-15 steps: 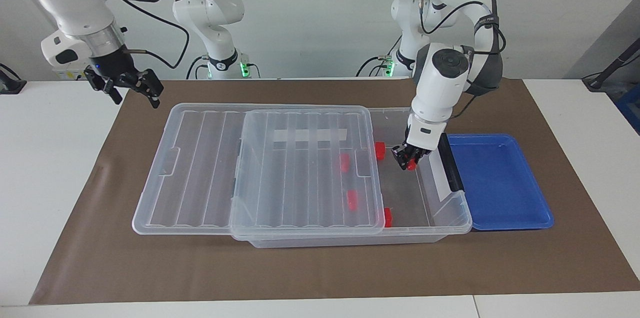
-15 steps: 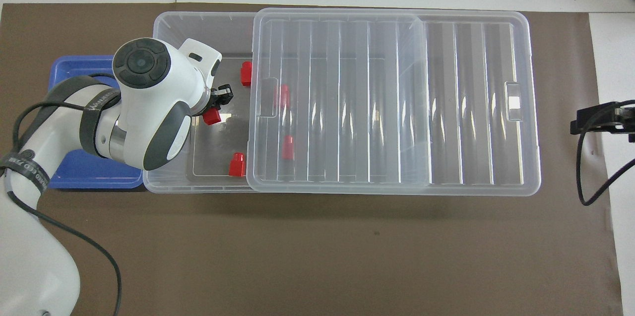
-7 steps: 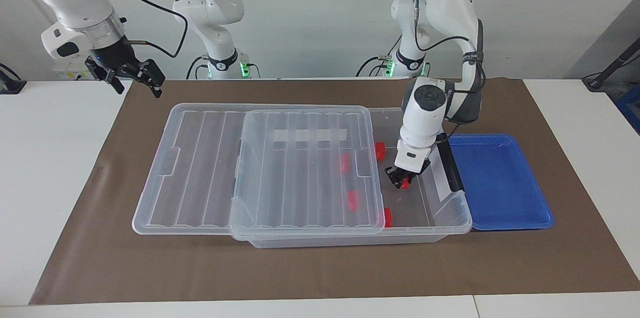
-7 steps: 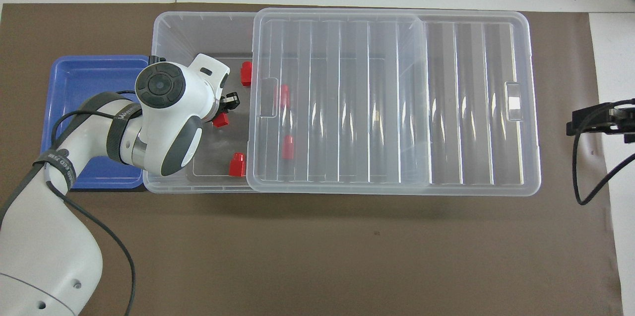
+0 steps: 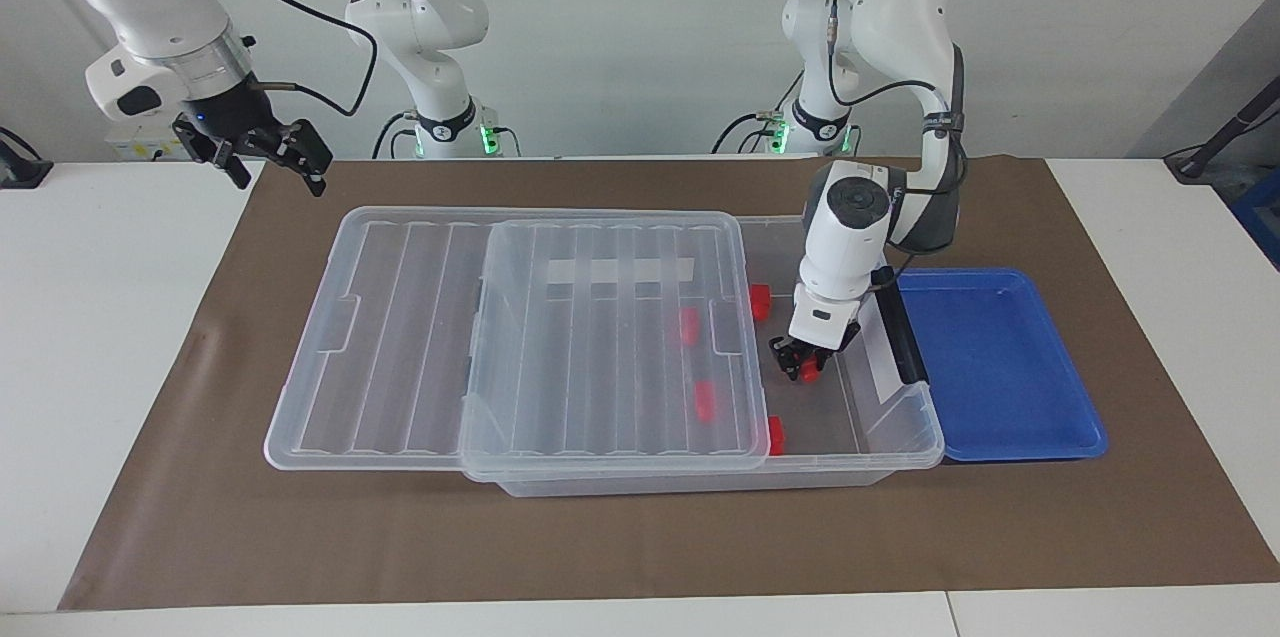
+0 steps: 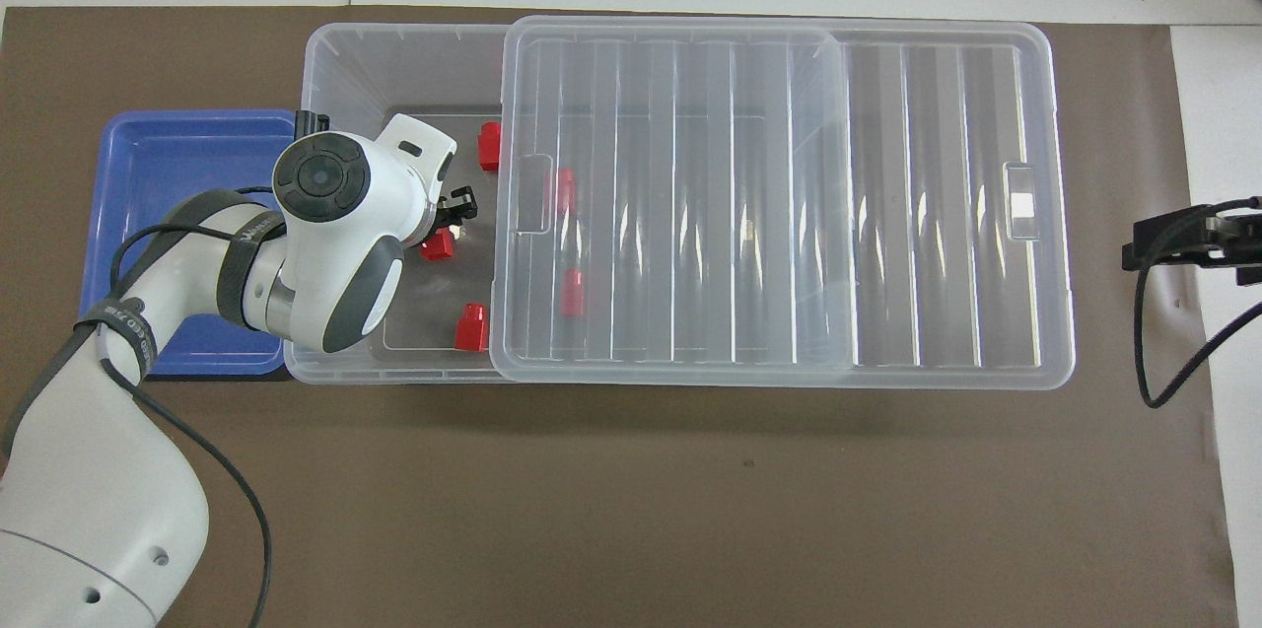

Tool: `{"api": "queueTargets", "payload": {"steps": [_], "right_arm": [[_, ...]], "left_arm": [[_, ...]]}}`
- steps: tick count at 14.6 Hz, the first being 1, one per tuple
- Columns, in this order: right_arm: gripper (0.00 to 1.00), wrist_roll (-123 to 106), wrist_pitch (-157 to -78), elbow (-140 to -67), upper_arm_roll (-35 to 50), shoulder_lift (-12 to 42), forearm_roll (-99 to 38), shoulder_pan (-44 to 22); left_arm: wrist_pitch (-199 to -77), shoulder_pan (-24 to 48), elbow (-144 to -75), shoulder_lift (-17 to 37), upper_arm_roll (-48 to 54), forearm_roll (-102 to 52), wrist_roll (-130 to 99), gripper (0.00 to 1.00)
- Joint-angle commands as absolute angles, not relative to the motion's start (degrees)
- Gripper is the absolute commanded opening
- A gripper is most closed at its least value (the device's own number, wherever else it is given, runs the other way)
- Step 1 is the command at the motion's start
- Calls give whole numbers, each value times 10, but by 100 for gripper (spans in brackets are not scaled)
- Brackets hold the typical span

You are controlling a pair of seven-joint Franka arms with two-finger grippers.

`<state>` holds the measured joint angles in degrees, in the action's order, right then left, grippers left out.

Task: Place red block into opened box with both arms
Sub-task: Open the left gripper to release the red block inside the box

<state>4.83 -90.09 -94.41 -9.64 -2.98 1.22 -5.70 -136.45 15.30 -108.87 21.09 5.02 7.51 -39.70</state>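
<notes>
The clear box [image 5: 905, 437] [image 6: 335, 66] lies on the brown mat. Its ribbed lid [image 5: 600, 347] [image 6: 769, 194] is slid toward the right arm's end, which leaves the end by the black handle [image 5: 900, 337] uncovered. My left gripper [image 5: 803, 364] [image 6: 446, 229] reaches down into that uncovered part. A red block [image 5: 808, 371] [image 6: 439, 246] sits at its tip, low by the box floor. The gripper is opening to let the block go. My right gripper [image 5: 275, 175] [image 6: 1183, 242] waits open and empty above the table at the right arm's end.
Several more red blocks lie in the box: two uncovered [image 5: 760, 301] [image 5: 775, 435], two under the lid [image 5: 689, 325] [image 5: 705, 400]. An empty blue tray [image 5: 1000, 367] [image 6: 168, 174] adjoins the box's handle end. White table borders the mat.
The left gripper came down into the box with the red block, then barely moved in the last half second. The right gripper barely moved.
</notes>
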Motion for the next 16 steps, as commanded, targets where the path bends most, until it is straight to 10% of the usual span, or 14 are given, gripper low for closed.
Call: {"api": "queueTargets", "payload": {"steps": [1,16], "right_arm": [[100,40,-902,-947,-96,-31,1,-54],[100,39,-902,-949,-96,-33,2,-54]], "left_arm": [[-1376,154,-1098,207,47,87,-416,100],[-1196,165,-1071,115,49,84,-480,100]]}}
